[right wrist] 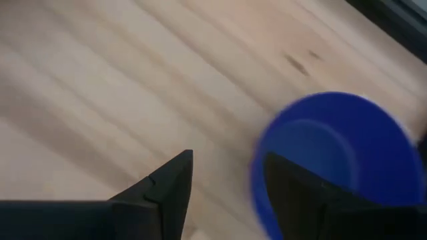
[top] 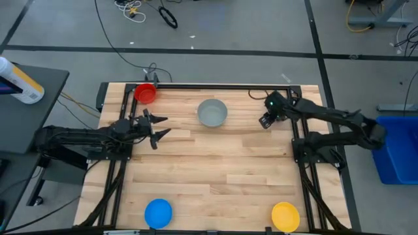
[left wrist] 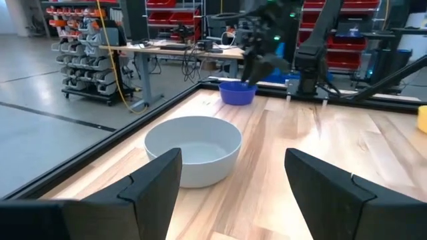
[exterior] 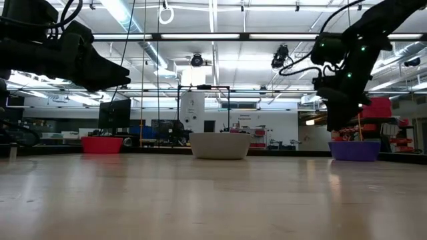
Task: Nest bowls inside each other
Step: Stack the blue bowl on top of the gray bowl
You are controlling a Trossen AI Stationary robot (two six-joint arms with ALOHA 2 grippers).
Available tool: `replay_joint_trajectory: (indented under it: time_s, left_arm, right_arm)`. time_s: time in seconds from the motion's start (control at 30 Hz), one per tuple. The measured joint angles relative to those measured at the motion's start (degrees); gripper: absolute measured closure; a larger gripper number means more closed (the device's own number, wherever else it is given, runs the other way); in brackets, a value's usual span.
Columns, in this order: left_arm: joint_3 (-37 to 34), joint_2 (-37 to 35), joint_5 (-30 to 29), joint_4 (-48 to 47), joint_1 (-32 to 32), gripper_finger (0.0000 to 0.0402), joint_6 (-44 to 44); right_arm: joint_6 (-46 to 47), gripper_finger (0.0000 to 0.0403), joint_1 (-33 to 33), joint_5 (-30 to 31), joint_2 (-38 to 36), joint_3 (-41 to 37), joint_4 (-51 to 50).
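The grey bowl (top: 212,112) stands on its base at the far middle of the table, the red bowl (top: 145,93) at the far left. Along the near edge sit the light blue bowl (top: 158,213) and the yellow bowl (top: 285,216). The dark blue bowl (right wrist: 340,153) rests at the far right, under my right gripper (right wrist: 227,167). That gripper is open, slants down and hangs just above the bowl's rim (exterior: 354,143) without touching it. My left gripper (top: 157,127) is open, held level left of the grey bowl (left wrist: 193,150) and pointing toward it.
A dark metal frame (top: 222,85) runs along the table's far edge and down both sides (top: 302,170). Bare wood (top: 215,170) fills the table's middle. A spray bottle (top: 19,81) lies on a side stand to the left, and a blue bin (top: 398,150) stands right of the table.
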Motion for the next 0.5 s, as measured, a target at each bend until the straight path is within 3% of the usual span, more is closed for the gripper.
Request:
replay_joint_trajectory:
  time_s: [0.13,0.27,0.5]
  left_arm:
    - [0.0,0.0,1.4,0.0,0.0,0.0128,0.0]
    - [0.0,0.0,2.1,0.0,0.0,0.0128,-0.1]
    - [0.0,0.0,2.1,-0.1,0.0,0.0128,-0.1]
  right_arm:
    - [-3.3,0.0210,-4.7,-0.6,2.0,1.0,-0.3]
    - [-5.1,0.0208,-8.2,-5.2,3.1,1.1,0.2]
    - [-5.6,0.0218,-9.1,-6.6,5.6,1.1,0.7]
